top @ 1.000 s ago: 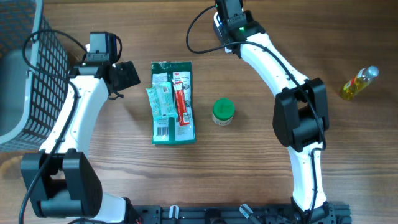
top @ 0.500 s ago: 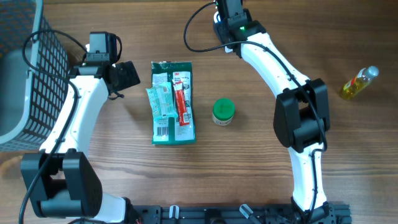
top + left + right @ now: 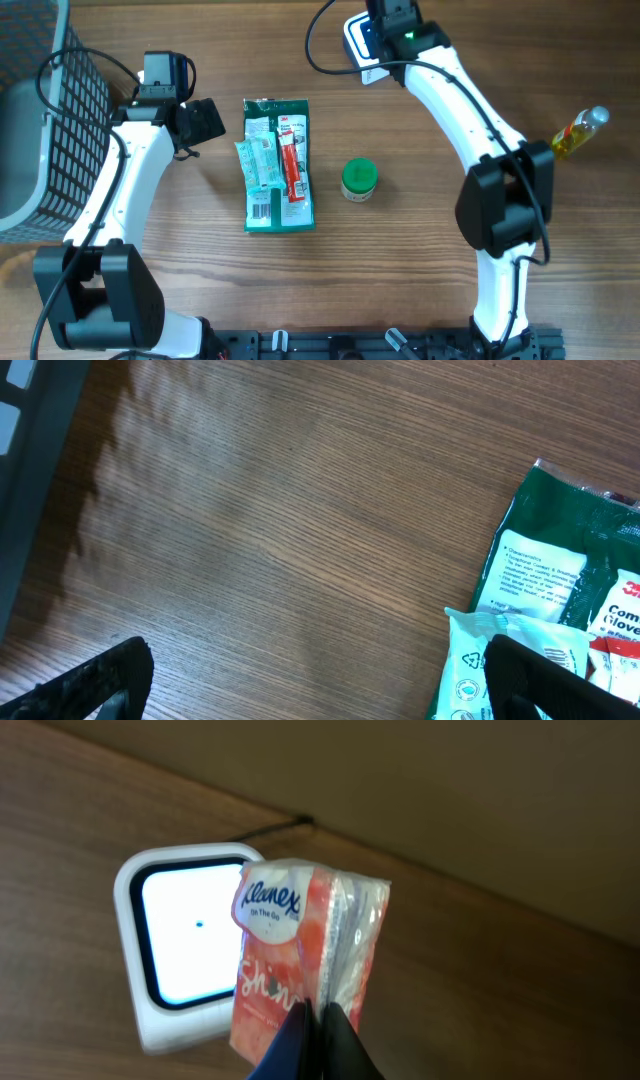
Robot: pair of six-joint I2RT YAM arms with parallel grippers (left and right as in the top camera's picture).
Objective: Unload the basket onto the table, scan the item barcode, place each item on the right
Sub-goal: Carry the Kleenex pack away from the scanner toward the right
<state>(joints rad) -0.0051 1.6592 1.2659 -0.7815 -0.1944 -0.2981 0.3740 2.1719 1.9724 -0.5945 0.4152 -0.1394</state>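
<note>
The right tool [image 3: 314,1023] pinches a pink Kleenex tissue pack [image 3: 300,945] by its lower edge, jaws closed narrow on the wrapper. It holds the pack upright in front of a white barcode scanner [image 3: 180,945] that lies at the far edge of the wooden worktop [image 3: 420,230]. From the wrist camera, the pack covers the right-hand part of the scanner's lit window. A black cable [image 3: 318,45] loops away from the scanner across the wood.

On the other side, the left tool [image 3: 207,120] hangs with its jaws spread wide and nothing between them, just left of a green packet of gloves [image 3: 278,165] lying flat near the centre. A small jar with a green lid [image 3: 359,180] stands just right of the packet, apart from it. A bottle of yellow liquid [image 3: 577,133] lies near the right edge, and a dark mesh basket [image 3: 40,120] sits at the far left.
</note>
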